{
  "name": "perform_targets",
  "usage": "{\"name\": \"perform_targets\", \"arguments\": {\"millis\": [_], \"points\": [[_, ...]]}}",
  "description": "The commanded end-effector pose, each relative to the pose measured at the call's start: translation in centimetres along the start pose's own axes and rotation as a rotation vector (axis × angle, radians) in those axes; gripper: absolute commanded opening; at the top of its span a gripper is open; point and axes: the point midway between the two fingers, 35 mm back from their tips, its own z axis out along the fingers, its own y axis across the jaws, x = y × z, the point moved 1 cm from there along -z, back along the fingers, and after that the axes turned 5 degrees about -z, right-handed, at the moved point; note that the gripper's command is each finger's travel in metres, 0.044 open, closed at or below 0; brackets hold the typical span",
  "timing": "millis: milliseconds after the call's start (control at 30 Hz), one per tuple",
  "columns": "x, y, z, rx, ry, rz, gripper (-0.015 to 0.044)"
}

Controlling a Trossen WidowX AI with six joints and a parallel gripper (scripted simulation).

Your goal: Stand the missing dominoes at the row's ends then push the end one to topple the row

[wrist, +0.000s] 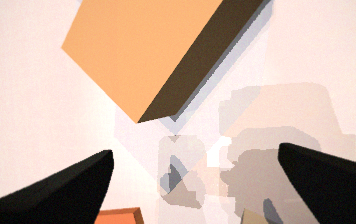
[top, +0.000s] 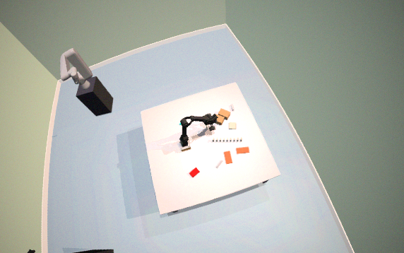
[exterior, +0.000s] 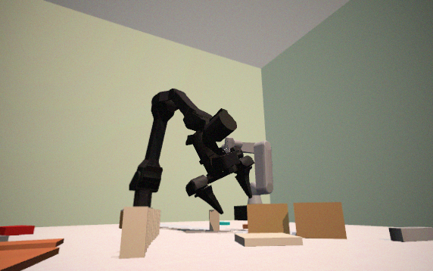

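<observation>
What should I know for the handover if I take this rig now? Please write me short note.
Gripper: open, holding nothing, above the table near the tan blocks.
Domino row: standing.
Lone upright cream piece, apparently a domino: stands apart from the row in the exterior view.
Done: no topple yet; I cannot confirm any end placement.
Left: check both ends, add whatever is missing at the row's spacing, release, then gently push only the end one.

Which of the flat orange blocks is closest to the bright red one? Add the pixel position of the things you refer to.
The flat orange block [top: 228, 157] whose long side runs up and down in the top view; the other [top: 242, 150] lies sideways, farther off.
</observation>
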Motion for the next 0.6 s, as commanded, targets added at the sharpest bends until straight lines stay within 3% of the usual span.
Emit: {"name": "perform_targets", "arguments": {"millis": [0,567], "points": [[4.1,1.4,-5.8,0.408,0.176,0.241,0.044],[4.7,0.9,-4.9,0.433,0.188,0.251,0.044]]}}
